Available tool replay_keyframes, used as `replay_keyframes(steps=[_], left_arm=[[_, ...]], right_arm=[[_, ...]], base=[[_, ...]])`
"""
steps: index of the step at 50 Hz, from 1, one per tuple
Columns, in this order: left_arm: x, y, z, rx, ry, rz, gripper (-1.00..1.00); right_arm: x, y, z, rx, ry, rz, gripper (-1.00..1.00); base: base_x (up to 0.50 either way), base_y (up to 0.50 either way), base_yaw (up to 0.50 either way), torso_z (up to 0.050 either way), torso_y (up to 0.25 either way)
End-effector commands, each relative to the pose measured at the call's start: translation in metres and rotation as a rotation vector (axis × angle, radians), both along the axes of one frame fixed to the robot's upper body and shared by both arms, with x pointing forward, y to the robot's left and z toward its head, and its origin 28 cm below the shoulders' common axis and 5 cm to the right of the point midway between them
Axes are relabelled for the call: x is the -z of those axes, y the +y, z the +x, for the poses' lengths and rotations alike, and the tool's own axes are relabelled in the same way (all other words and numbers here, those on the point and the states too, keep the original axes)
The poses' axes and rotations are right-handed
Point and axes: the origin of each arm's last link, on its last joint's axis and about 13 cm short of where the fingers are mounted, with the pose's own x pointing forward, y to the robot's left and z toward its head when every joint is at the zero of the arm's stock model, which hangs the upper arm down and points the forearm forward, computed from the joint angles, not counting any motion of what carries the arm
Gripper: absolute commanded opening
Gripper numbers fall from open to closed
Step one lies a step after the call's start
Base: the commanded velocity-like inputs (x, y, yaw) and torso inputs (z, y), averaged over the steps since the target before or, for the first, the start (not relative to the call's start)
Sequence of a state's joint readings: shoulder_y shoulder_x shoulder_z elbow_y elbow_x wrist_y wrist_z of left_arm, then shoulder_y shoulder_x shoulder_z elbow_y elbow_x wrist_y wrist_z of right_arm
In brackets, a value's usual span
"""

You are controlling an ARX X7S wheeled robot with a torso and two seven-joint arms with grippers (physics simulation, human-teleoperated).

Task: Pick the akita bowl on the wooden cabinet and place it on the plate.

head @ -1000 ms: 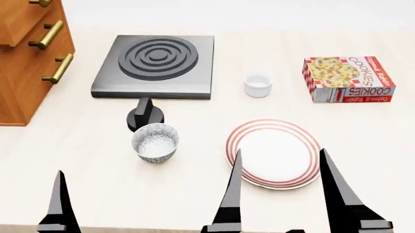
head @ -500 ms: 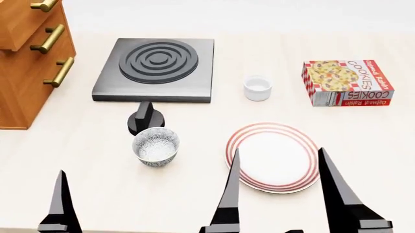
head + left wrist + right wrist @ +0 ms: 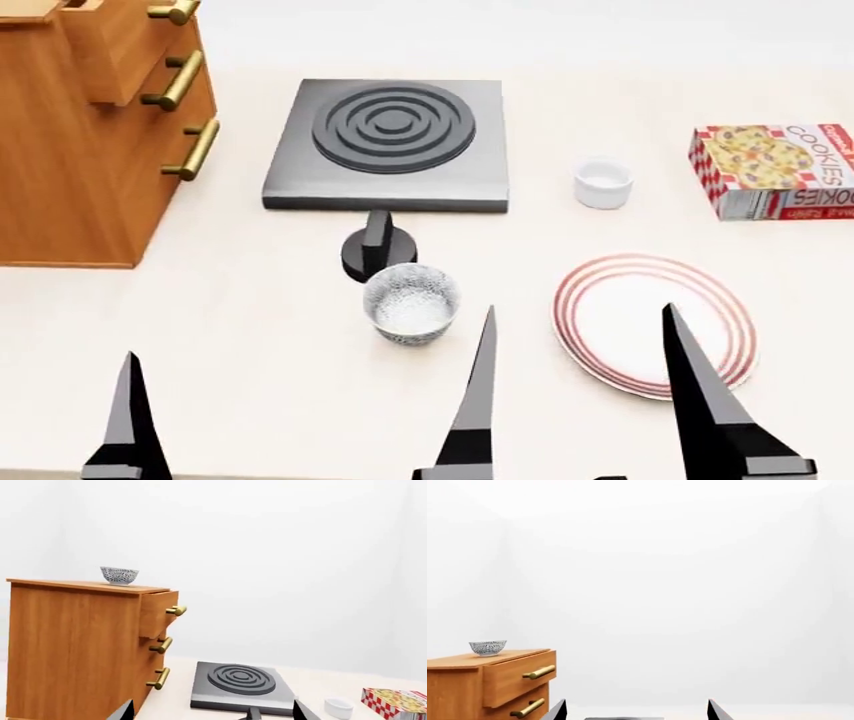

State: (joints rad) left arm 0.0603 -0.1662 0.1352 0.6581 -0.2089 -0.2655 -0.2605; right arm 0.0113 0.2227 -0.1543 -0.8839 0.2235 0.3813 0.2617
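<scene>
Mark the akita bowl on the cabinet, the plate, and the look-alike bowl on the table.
akita bowl [image 3: 119,575]: left wrist view, patterned side wall.
plate [image 3: 650,322]: head view, bare white centre.
look-alike bowl [image 3: 412,300]: head view, inside of the bowl.

Akita bowl [image 3: 119,575] sits alone on top of the wooden cabinet [image 3: 73,650]; open air above and all around it, approach from above unobstructed. Top drawer [image 3: 159,611] juts out beyond the 2 below it, narrowing the front side. On the table [image 3: 240,380]: second patterned bowl [image 3: 412,303] touching or just beside the black knob [image 3: 378,250], stove burner [image 3: 390,143] behind. Plate [image 3: 654,325] top bare; white cup [image 3: 602,185] and cookie box [image 3: 775,170] stand well apart behind it.
</scene>
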Motion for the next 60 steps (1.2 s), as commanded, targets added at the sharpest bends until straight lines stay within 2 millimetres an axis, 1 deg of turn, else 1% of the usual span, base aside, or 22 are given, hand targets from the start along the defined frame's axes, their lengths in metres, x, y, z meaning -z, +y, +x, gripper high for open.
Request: replay_keyframes(steps=[1, 27, 41, 45, 51, 57, 60], left_arm=[[0.0000, 0.0016, 0.0003, 0.004, -0.009, -0.006, 1.00], [0.0001, 0.0020, 0.0001, 0.001, -0.010, -0.003, 1.00], [0.0006, 0.0016, 0.0002, 0.002, -0.009, -0.004, 1.00], [0.0007, 0.0016, 0.0004, 0.002, -0.009, -0.004, 1.00], [0.0013, 0.0015, 0.0011, -0.003, -0.004, -0.004, 1.00], [0.0001, -0.0043, 0.0029, -0.009, 0.022, 0.085, 1.00], [-0.0017, -0.0073, 0.0063, -0.096, 0.081, 0.142, 1.00]], right_arm=[[0.0001, -0.0017, 0.0006, 0.015, -0.012, -0.005, 1.00], [0.0001, -0.0016, 0.0007, 0.011, -0.008, -0.002, 1.00], [0.0004, -0.0016, 0.0007, 0.010, -0.007, -0.001, 1.00], [0.0000, -0.0008, 0.0007, 0.014, -0.009, -0.023, 1.00], [0.0010, -0.0013, 0.0014, 0.009, -0.004, 0.000, 1.00], [0.0004, -0.0010, 0.0011, 0.004, -0.008, 0.012, 1.00], [-0.0005, -0.0018, 0.0005, 0.001, -0.012, 0.028, 1.00]], base=[[0.00, 0.50, 0.00, 0.000, 0.000], [0.00, 0.50, 0.00, 0.000, 0.000], [0.00, 0.12, 0.00, 0.000, 0.000], [0.00, 0.07, 0.00, 0.000, 0.000], [0.00, 0.32, 0.00, 0.000, 0.000], [0.00, 0.01, 0.00, 0.000, 0.000], [0.00, 0.00, 0.00, 0.000, 0.000]])
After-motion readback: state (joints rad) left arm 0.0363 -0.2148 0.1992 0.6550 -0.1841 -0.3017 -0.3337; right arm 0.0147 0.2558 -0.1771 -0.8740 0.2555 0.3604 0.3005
